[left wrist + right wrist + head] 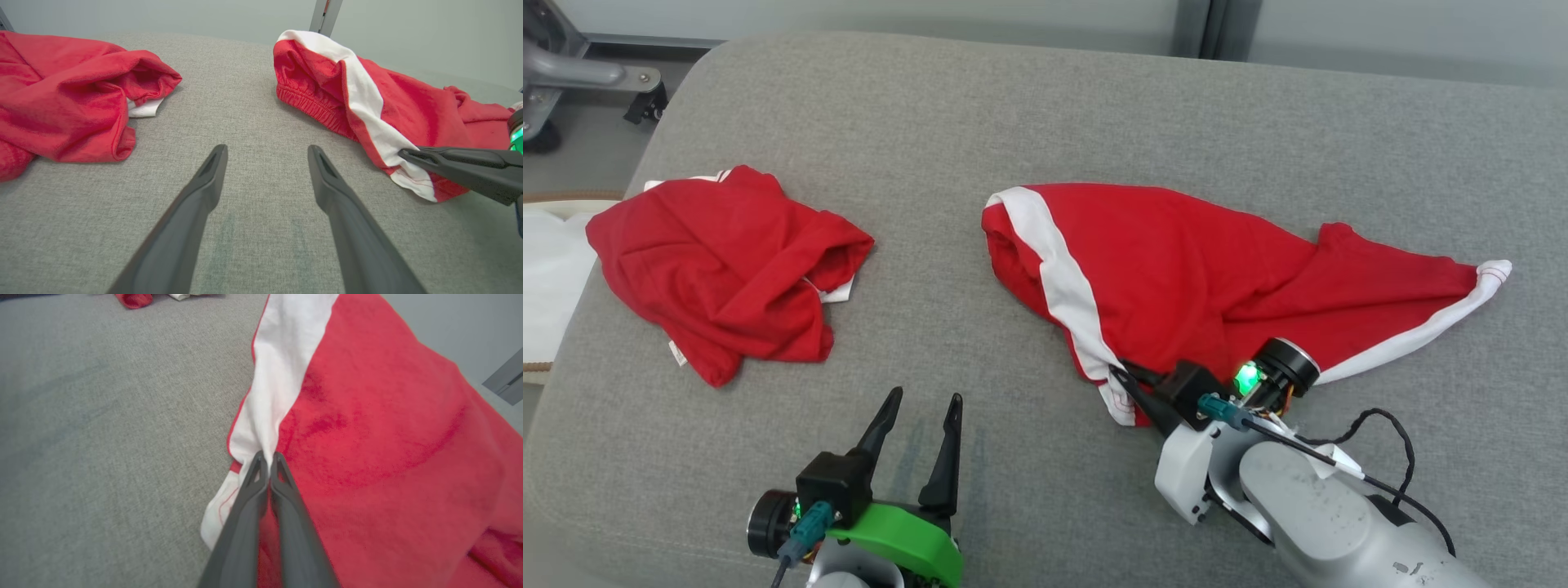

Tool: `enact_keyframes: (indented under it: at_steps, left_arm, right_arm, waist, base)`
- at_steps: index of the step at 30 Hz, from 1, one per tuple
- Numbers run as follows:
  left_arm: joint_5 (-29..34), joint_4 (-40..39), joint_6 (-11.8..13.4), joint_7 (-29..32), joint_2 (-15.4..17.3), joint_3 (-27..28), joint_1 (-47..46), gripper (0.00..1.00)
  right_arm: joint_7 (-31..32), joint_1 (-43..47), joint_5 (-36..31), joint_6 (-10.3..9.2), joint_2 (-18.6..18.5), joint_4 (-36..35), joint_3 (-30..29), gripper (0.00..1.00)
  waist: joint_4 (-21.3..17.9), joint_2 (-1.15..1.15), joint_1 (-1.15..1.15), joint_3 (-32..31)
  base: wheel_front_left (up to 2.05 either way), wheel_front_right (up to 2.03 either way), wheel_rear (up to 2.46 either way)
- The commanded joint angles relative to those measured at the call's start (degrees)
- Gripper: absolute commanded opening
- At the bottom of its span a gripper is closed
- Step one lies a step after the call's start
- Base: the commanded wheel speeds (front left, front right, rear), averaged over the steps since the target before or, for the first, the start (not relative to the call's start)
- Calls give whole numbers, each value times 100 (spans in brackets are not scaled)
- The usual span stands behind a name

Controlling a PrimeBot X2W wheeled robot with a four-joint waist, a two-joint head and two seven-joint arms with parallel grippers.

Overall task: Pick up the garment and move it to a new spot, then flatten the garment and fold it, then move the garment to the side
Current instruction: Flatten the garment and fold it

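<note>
From the head camera I see the red fabric garment with a white side stripe [1176,269] lying spread and rumpled on the right half of the grey woven upholstered surface [1013,122], one end trailing off to the right. My right gripper [1116,374] is at the garment's near left corner, where the stripe meets the hem. That view leaves the grip unclear. The right wrist camera settles it: the two dark fingers [245,522] are pressed together on a fold of the white stripe, with red cloth rising to their right and bare grey weave to their left. The left wrist camera gives me the same pinch from the side, and it alone shows the gathered elastic edge [310,108] at the garment's open end. My left gripper [926,395] hovers low over bare fabric near the front edge, between the two cloth piles, its fingers spread wide and holding nothing. A second crumpled red garment [727,269] lies well apart at the left. Beyond it, the head view shows white cloth [547,278] off the cushion's edge.
</note>
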Motion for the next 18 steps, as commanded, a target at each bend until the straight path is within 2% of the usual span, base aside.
enact_keyframes:
  at_steps: [1, 6, 11, 14, 18]
  left_arm:
    - [-32, 1, -19, -3, 16, 11, -31, 100]
    - [-34, -15, -19, -3, 17, 9, -54, 100]
    - [-20, -58, -19, -3, 16, -6, -95, 100]
    - [-11, -95, -19, -3, 16, -37, -177, 100]
    - [-50, -166, -19, -3, 15, -121, -301, 100]
  right_arm:
    - [-2, -31, 31, -4, 13, -165, -42, 0]
    - [-1, -123, 164, -5, -7, -849, -246, 0]
    - [-1, -450, 370, -5, -173, -1262, -913, 0]
    - [-1, -884, 301, -5, -390, -1149, -1289, 0]
    - [-1, -1555, 107, -5, -745, -637, -1623, 0]
  waist:
    - [-17, 0, 0, 3]
    - [-70, 0, 0, 1]
    - [-114, 0, 0, 74]
    - [-106, 0, 0, 192]
    - [-33, 0, 0, 429]
  base:
    - [0, 0, 0]
    - [0, 0, 0]
    - [0, 0, 0]
    - [0, 0, 0]
    - [0, 0, 0]
